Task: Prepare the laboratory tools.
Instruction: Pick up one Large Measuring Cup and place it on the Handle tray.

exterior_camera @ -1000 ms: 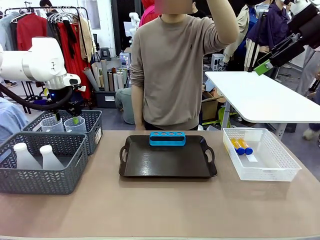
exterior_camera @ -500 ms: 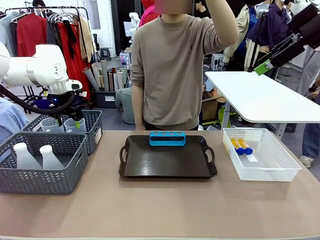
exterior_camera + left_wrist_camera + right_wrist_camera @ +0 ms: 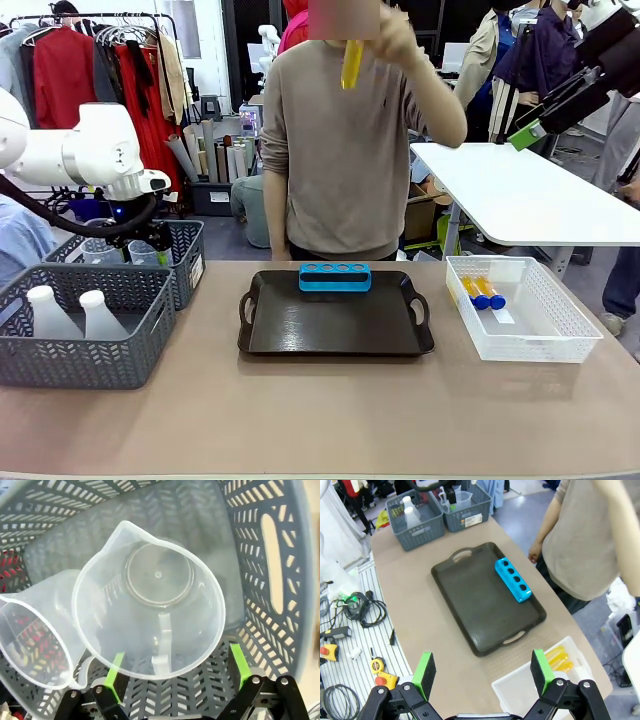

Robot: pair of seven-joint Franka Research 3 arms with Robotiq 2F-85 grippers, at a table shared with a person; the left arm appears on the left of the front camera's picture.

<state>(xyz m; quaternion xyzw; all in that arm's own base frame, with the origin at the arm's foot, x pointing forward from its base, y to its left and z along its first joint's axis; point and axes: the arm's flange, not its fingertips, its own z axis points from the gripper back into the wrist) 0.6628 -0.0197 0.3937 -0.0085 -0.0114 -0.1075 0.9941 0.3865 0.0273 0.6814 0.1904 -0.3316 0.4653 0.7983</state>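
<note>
Lowered left end effector apparently straddles clear plastic beaker.

Front view: the left gripper fingertips sit behind the far basket wall, which also screens the beakers. The near basket wall hides the lower halves of the flasks. The tube cap end is not discernible at the person's hand. Left wrist view: the second beaker is cut off at the picture edge.

two beakers, two flasks, three tubes
</note>
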